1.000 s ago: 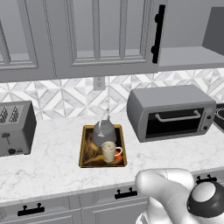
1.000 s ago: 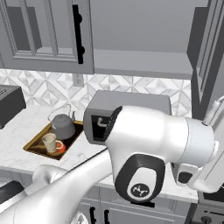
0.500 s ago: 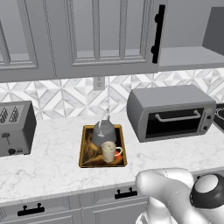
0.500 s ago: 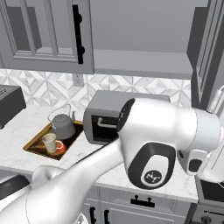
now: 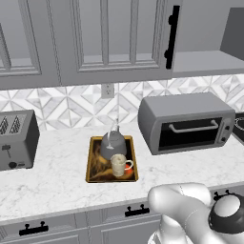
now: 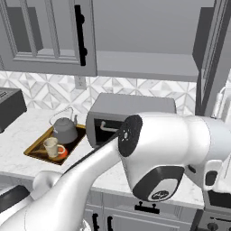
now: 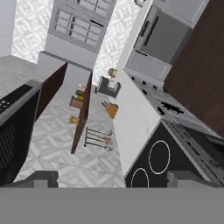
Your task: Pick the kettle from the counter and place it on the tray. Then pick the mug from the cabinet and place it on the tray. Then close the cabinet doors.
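On the counter, left of the toaster oven, the tray holds the kettle at its far end and the mug just in front of it. Up on the right, one cabinet door stands swung out, baring the grey shelf. Seen from the hand, the gripper hangs with jaws spread wide over a black cooktop, holding nothing.

A home kitchen: a marble-patterned counter runs under grey panelled wall cabinets, backed by patterned tile. On it stand a toaster oven, a toaster and a tray bearing a kettle and a mug.
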### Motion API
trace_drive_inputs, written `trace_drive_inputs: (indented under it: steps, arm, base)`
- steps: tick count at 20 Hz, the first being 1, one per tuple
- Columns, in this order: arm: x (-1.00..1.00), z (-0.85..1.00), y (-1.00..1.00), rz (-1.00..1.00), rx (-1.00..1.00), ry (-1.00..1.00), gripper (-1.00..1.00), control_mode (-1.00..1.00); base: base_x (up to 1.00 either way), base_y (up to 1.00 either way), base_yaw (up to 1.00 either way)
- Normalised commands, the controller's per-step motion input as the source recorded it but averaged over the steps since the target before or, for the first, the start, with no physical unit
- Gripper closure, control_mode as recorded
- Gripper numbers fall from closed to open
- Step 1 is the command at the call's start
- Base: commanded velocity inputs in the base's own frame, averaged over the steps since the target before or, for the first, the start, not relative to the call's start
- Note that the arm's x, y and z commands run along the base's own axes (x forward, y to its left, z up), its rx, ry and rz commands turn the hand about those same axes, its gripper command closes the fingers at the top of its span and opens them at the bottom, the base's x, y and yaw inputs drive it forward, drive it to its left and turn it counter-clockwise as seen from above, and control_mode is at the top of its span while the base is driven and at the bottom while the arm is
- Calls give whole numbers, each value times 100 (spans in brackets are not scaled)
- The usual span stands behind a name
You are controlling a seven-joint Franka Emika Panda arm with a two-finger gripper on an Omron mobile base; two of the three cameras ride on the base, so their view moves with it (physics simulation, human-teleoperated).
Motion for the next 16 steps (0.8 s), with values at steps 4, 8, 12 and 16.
trace_drive_inputs:
  steps: [4, 8, 12, 16]
  arm:
    - [10, 0, 42, 24, -8, 15, -100, -100]
    - [16, 0, 41, 25, -8, 16, -100, -100]
    - [22, 0, 48, 26, -10, 17, -100, -100]
    - [22, -1, 56, 27, -11, 14, -100, -100]
  base:
    - [0, 0, 0]
    - [0, 0, 0]
    - [0, 0, 0]
    - [0, 0, 0]
